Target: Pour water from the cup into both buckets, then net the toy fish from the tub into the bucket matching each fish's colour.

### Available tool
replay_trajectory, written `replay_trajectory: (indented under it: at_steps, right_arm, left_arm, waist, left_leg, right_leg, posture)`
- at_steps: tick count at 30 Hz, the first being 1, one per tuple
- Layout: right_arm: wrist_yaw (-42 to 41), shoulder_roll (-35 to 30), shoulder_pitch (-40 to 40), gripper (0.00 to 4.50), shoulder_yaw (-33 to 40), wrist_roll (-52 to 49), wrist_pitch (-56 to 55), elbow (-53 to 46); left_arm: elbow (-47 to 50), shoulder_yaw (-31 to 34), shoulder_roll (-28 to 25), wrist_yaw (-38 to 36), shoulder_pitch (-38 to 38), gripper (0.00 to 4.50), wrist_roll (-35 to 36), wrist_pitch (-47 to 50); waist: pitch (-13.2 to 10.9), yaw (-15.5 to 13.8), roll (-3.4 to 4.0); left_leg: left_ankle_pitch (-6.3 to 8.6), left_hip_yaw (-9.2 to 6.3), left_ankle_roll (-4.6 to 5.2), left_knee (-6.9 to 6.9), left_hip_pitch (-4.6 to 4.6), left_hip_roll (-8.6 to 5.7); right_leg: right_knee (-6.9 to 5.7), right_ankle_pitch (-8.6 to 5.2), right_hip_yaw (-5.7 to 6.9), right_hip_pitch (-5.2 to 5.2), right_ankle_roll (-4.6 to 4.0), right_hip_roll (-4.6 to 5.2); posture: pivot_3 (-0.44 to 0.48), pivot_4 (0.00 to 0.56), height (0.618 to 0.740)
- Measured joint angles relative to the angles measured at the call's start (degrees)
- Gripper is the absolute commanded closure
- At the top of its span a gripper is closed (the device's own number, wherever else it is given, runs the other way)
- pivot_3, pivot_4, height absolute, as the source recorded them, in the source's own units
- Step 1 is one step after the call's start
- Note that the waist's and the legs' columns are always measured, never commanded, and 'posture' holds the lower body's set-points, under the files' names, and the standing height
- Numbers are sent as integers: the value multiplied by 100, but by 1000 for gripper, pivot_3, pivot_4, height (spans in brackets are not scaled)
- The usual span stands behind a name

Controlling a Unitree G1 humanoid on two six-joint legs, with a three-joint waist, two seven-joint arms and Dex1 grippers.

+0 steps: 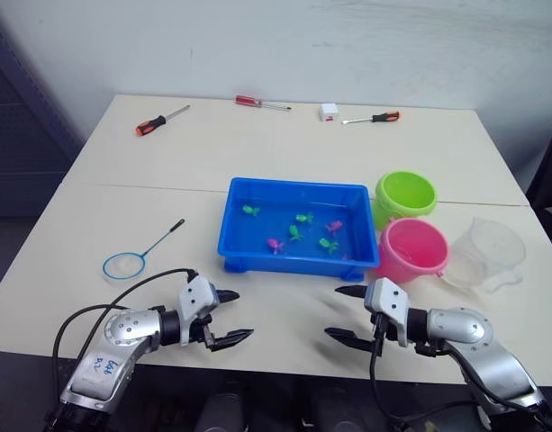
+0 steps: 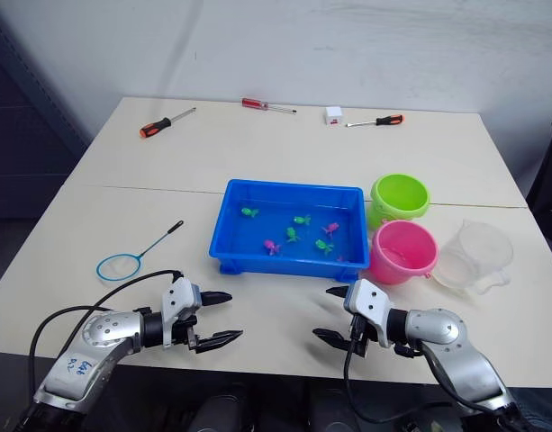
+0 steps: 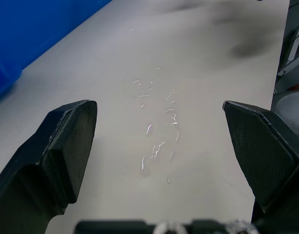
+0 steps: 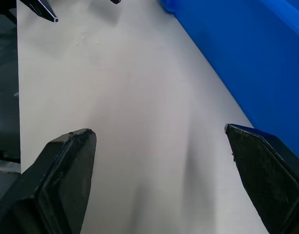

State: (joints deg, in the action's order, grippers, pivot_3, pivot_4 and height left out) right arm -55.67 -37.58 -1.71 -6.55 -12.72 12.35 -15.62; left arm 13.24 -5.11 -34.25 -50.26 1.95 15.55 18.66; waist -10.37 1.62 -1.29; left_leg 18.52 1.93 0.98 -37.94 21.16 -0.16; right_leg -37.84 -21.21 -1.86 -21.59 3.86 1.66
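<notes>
Facing each other over the near edge of the table (image 1: 257, 153), the left gripper (image 1: 232, 317) and right gripper (image 1: 346, 314) both hover just above the bare surface, fingertips pointed inward, well apart from one another. Left gripper: fingers spread wide, nothing between them; the left wrist view shows only pale tabletop with small glinting water droplets (image 3: 156, 131) between the pads. Right gripper: fingers likewise spread wide and empty; the right wrist view shows bare tabletop, with the blue wall of the tub running alongside.

Blue tub (image 1: 239, 247) sits at table centre, just beyond both grippers, holding water. Toy fish inside: green fish (image 1: 250, 211) at the far left, more green ones near the middle, plus pink fish (image 1: 274, 245) toward the near wall and another pink one toward the right side.

Pink bucket (image 1: 411, 250) stands just beside the tub's near right corner, apparently touching it. Green bucket (image 1: 405, 195) stands directly behind the pink one, touching or nearly so. Clear measuring cup (image 1: 484, 254) stands upright just right of the pink bucket; water level in it cannot be read.

Net (image 1: 124, 264) lies flat on the table left of the tub, hoop toward the near side, dark handle angled toward the tub, well apart from the left gripper.

Far edge of table: three red-handled screwdrivers (image 1: 160, 120) and a small white box (image 1: 329, 111).
</notes>
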Motion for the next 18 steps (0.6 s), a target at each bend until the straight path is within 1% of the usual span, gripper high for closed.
replay_trajectory:
  at_steps: [5, 8, 11, 13, 16, 18]
  right_arm:
    - [73, 0, -70, 0, 31, -1, 12, -30]
    - [370, 44, -397, 0, 345, -303, 418, -400]
    - [778, 238, -1014, 0, 1111, -1051, 1039, -1218]
    - [1050, 316, -1302, 0, 1530, -1344, 1288, -1558]
    - [1684, 735, -2158, 0, 2656, -1786, 1574, -1992]
    - [2023, 886, -2429, 0, 3203, -1977, 1718, -2092]
  left_arm:
    - [14, -64, 19, -20, -11, 45, 20, 72]
    - [274, -159, 114, -170, -201, 45, 457, 545]
    - [581, -119, 155, -451, -654, 45, 1275, 1207]
    - [758, 26, 101, -595, -937, 45, 1688, 1502]
    - [751, 159, 67, -766, -1853, 45, 2338, 2038]
    - [672, 295, 77, -814, -2320, 45, 2576, 2182]
  waist:
    - [0, -2, 0]
    - [-2, -24, 3]
    - [-3, -47, 4]
    - [-2, -26, 4]
    - [-3, -46, 5]
    - [-2, -28, 6]
  left_leg:
    - [0, 0, 0, 1, 1, 0]
    - [0, -3, 0, 1, 6, -2]
    - [0, -13, -1, 1, 11, -2]
    - [-1, -14, -4, 1, 10, -2]
    - [-4, -19, -9, 0, 8, -3]
    - [-5, -16, -10, 0, 3, -5]
  right_leg:
    - [0, 0, 0, 0, 0, 0]
    - [2, 0, 4, 0, 0, 4]
    - [4, 0, 15, 2, 0, 2]
    - [5, 0, 16, 7, 0, 2]
    - [3, 0, 20, 11, 1, -1]
    - [4, 0, 16, 14, 1, -1]
  posture:
    - [0, 150, 740]
    - [0, 150, 740]
    - [0, 150, 740]
    - [0, 150, 740]
    - [0, 150, 740]
    - [0, 150, 740]
